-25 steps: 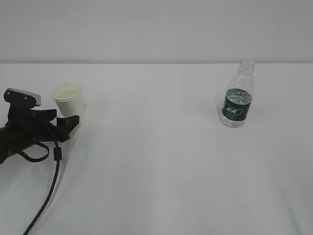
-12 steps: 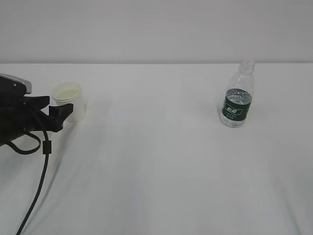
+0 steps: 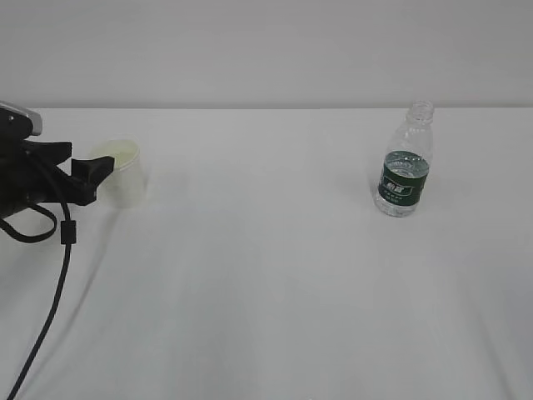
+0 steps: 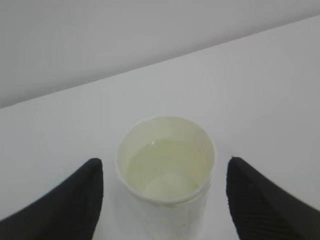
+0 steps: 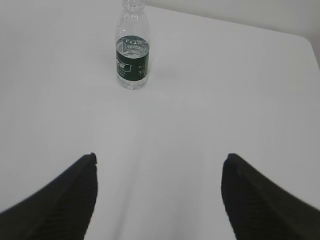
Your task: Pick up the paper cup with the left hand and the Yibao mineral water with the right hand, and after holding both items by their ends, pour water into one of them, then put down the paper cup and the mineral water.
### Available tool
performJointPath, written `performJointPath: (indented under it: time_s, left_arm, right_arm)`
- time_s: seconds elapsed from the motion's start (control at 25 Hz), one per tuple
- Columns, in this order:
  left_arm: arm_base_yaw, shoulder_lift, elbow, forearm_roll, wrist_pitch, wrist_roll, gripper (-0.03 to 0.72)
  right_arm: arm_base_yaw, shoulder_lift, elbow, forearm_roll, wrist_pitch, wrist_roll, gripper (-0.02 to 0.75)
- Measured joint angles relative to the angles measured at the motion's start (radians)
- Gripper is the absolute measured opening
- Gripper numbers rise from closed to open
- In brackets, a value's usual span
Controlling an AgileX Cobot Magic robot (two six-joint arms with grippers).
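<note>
Moved since earlier frame: we see the left hand [image 3: 83,177] has drawn back toward the left edge of the exterior view and risen, so its tips now sit level with the upper part of the paper cup [image 3: 122,172]; cup and bottle have not shifted.
Left end effector: jaws wide apart; in the left wrist view its two fingers [image 4: 65,200] flank the paper cup [image 4: 167,170] with clear gaps on both sides, touching nothing.
Paper cup: upright on the surface [image 3: 266,275], middle left of the exterior view, holding a little pale liquid.
Right end effector: the right hand [image 5: 157,200] has its jaws spread, nothing between them; it is out of the exterior view.
Yibao mineral water: upright, capless, upper right of the exterior view [image 3: 405,162]; top centre-left of the right wrist view [image 5: 133,50], well apart from the fingers.
Risk, cup: we judge a hard close near the rim could crumple the thin wall and slop the liquid; an off-centre close could tip it.
Risk, bottle: with no cap, a nudge on the long approach could topple and spill it.
Risk, pour: we expect a misaligned neck would wet the surface.
</note>
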State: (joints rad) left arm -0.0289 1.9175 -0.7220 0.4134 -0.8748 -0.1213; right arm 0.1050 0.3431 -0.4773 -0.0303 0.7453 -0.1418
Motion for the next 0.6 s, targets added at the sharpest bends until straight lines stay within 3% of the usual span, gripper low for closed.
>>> performJointPath:
  time_s: [0.6]
  left_arm:
    - [0.0, -0.274, 0.009, 0.004, 0.184, -0.039, 0.544]
  right_arm:
    - [0.0, 0.0, 0.0, 0.0, -0.034, 0.0, 0.585]
